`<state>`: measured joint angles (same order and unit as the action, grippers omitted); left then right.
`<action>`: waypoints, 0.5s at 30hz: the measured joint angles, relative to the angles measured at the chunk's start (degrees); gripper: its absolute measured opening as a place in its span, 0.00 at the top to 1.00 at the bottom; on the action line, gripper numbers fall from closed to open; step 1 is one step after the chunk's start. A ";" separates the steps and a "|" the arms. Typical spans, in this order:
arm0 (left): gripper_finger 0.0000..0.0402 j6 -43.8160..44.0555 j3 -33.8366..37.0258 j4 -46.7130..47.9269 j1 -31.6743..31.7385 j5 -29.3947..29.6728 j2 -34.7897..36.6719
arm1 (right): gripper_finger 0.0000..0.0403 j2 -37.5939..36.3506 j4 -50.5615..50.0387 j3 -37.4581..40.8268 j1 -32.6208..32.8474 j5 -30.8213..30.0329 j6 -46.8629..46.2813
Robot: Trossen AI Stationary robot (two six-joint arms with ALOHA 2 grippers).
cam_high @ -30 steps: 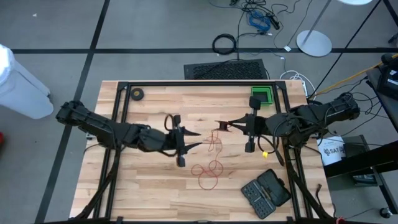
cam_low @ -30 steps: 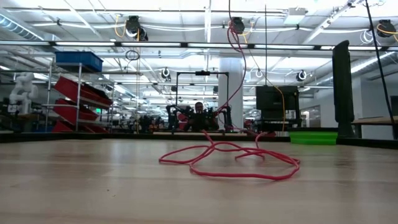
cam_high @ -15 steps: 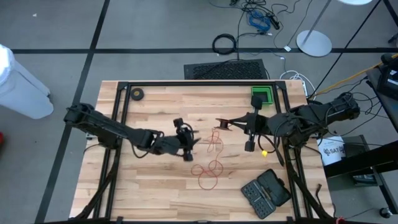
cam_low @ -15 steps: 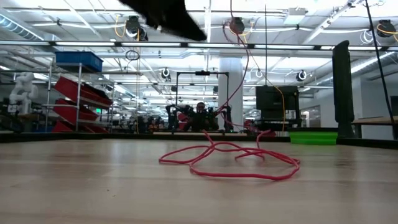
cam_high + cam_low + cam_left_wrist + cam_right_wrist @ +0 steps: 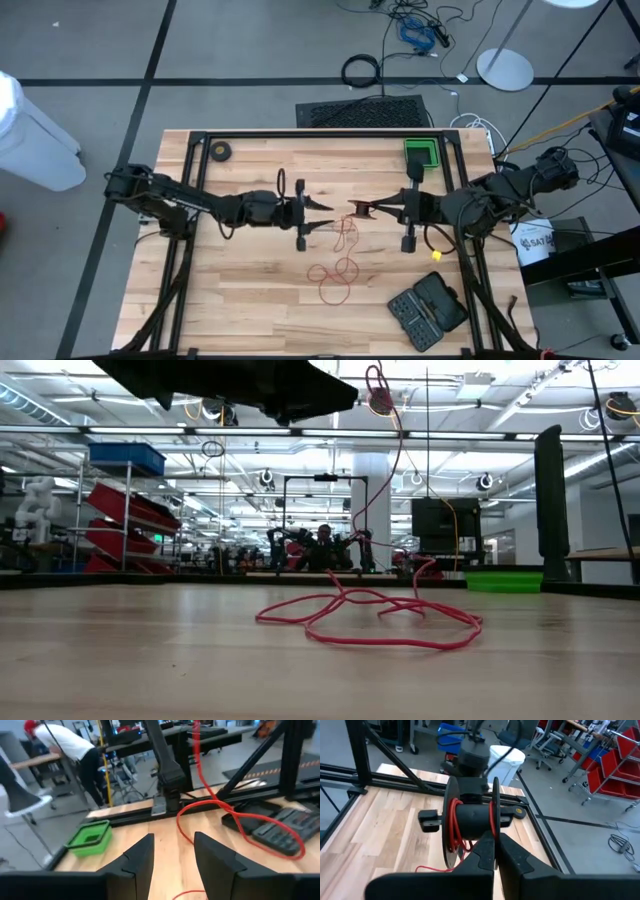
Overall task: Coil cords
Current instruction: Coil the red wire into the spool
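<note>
Right wrist view, item one: reel [image 5: 470, 822], black, flat-flanged, a few turns of red cord [image 5: 454, 822] on its hub, pinched at the rim by your right gripper [image 5: 495, 851], jaws shut on it, above counter [image 5: 250, 290] centre. Most cord lies loose in thin tangled loops [image 5: 335, 275] toward 6 o'clock, one strand rising to the reel. Left gripper [image 5: 315, 213], at the reel's 9 o'clock, jaws parted, empty. Step in hand, as judged: winding. Next you likely need the left gripper to catch the slack strand and feed it around the hub.
</note>
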<state>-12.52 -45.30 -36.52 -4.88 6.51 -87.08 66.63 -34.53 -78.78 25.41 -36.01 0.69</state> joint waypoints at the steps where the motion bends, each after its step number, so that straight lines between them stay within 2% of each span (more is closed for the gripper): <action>1: 0.64 0.92 0.00 -0.40 0.53 -1.34 -0.50 | 1.00 0.00 0.00 0.00 0.00 0.01 0.02; 6: 0.64 4.40 -0.48 -6.17 1.49 -7.40 -4.56 | 1.00 0.00 0.13 0.00 0.00 0.02 0.22; 15: 0.64 6.24 -2.69 -15.70 0.62 -5.86 -16.26 | 1.00 0.00 0.53 0.00 0.00 0.05 0.22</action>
<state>-6.28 -47.99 -52.22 -4.25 0.66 -103.34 66.63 -34.00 -78.78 25.40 -35.97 0.91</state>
